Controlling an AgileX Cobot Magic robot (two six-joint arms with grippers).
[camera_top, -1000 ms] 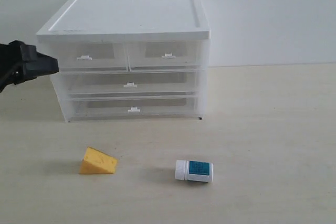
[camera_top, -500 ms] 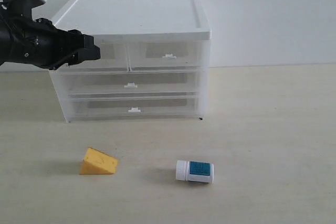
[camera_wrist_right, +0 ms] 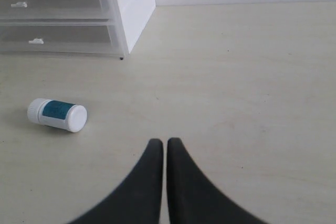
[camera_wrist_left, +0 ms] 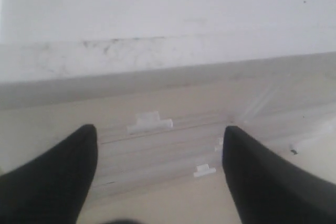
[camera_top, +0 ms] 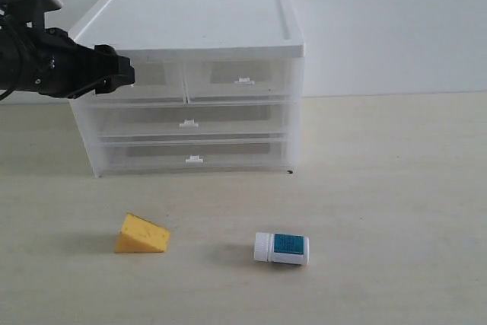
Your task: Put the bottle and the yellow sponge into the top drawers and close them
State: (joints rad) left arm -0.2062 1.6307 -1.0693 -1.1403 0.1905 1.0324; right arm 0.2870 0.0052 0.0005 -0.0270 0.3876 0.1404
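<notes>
The bottle (camera_top: 282, 248) lies on its side on the table, also seen in the right wrist view (camera_wrist_right: 56, 114). To its left rests the yellow sponge (camera_top: 141, 235). Both top drawers, left (camera_top: 156, 78) and right (camera_top: 240, 78), are shut. My left gripper (camera_top: 122, 74) hovers open right at the front of the left top drawer, covering its handle in the exterior view. In the left wrist view that white tab handle (camera_wrist_left: 149, 123) lies between the open left gripper (camera_wrist_left: 160, 136) fingers, which do not touch it. My right gripper (camera_wrist_right: 161, 142) is shut and empty over bare table, out of the exterior view.
The white cabinet (camera_top: 190, 24) stands at the back against a wall, with two full-width drawers (camera_top: 190, 121) below the top pair, both shut. Its side wall (camera_wrist_right: 131, 9) shows in the right wrist view. Light wooden table (camera_top: 380, 188) extends to the right of it.
My left arm came in from the left edge, rising and reaching right to the left top drawer's front, then eased back slightly left. Sponge and bottle have not moved.
</notes>
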